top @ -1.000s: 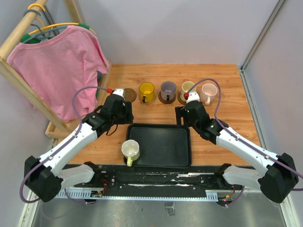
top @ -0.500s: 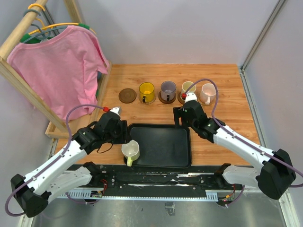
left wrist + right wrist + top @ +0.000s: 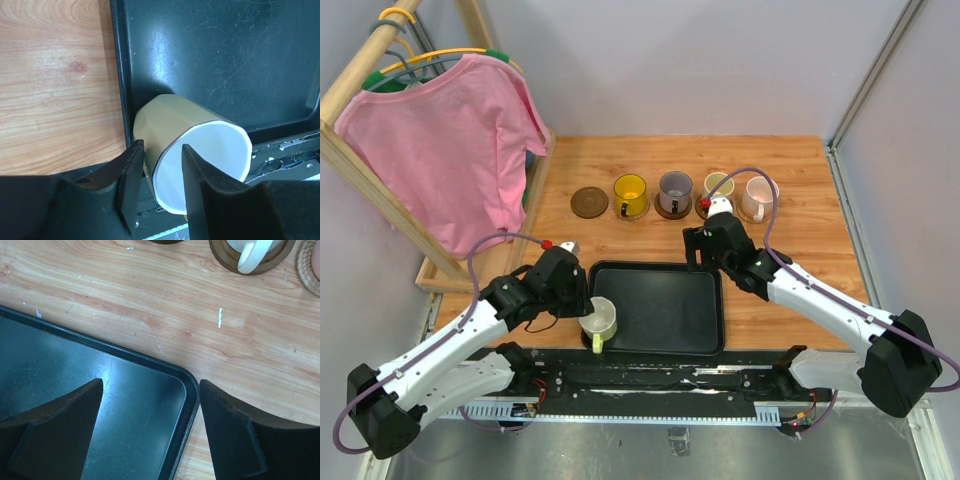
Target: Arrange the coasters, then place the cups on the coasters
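Wooden table [image 3: 620,160], black tray [image 3: 670,300] at the near middle. White cup [image 3: 598,318] stands upright in the tray's near-left corner, just beside the left rim, its yellowish handle pointing toward the near edge. Left gripper [image 3: 163,150] is down at this cup: one finger [image 3: 131,175] sits outside the wall, the other reaches inside the mouth, so the cup's wall runs between them. Jaws are narrow, with a sliver of white interior showing beside the inner finger; whether they already pinch the wall I cannot tell. Right gripper [image 3: 150,387] hangs above the tray's far-right corner, jaws spread wide and holding nothing, with tray and bare wood showing between the fingers. Along the far side of the table runs a row, left to right: a bare brown coaster [image 3: 589,202] with nothing on it, then the yellow cup [image 3: 630,194] on a coaster mostly hidden beneath it, the grey-purple cup [image 3: 674,188] on a dark disc, the cream cup [image 3: 718,184] on a dark brown ringed coaster [image 3: 220,257] with its handle toward the tray, and the pink cup [image 3: 761,195] on a tan woven coaster [image 3: 310,270]. At far left, a pink shirt [image 3: 450,150] hangs on a wooden rack [image 3: 365,175]
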### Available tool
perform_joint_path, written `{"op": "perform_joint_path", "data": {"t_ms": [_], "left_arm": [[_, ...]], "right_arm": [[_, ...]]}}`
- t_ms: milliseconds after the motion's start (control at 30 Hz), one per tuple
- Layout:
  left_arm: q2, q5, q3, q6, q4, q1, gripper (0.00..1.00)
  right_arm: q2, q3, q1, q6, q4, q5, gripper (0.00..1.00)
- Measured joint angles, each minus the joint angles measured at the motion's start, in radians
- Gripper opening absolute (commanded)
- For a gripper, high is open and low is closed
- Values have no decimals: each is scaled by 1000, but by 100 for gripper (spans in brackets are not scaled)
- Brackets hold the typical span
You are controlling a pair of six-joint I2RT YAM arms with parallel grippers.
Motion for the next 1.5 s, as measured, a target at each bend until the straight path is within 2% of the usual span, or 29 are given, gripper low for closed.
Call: {"op": "perform_joint_path", "data": {"t_ms": [233,467,700,1067,1167,1233,1300,1500], "left_arm": [[21,0,-44,17,80,-5,34],[24,-3,-92,79,246,-6,32],[76,-45,-101,189,408,-6,36],[243,-110,-77,393,641,-6,39],[281,-125,-55,426,679,-6,50],[298,-132,-39,442,698,-6,69],[304,-138,-22,453,706,-6,81],[281,-156,17,458,696,-6,88]], "right_arm": [[0,0,0,1,0,-1,79],[0,0,0,3,0,-1,79],[0,0,0,5,0,0,79],[0,0,0,8,0,0,79],[0,0,0,9,0,0,79],[0,0,0,10,0,0,79],[0,0,0,10,0,0,79],[0,0,0,10,0,0,79]]}}
